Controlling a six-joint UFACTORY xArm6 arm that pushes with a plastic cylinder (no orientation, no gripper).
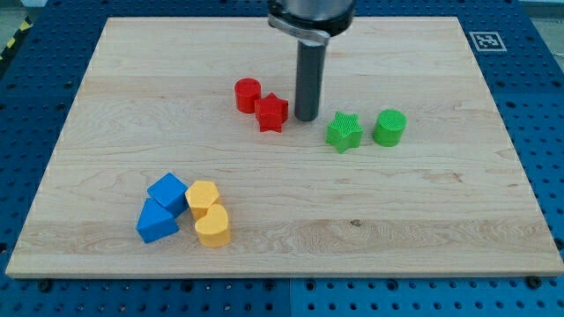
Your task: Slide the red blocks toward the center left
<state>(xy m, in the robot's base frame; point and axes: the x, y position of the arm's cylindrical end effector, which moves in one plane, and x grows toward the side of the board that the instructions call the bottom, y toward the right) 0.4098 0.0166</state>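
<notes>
My tip (307,118) sits just to the view's right of the red star block (272,113), close beside it though I cannot tell if it touches, and the red cylinder (248,94) stands against the star's far-left side; both reds lie near the board's middle, a little toward the top edge. There are no jaws on this rig, only the rod. I judge the push is in hand: next I need a steady sweep toward the left edge, keeping both reds ahead of the tip so neither slips round it. The green star (344,132) stays behind me
</notes>
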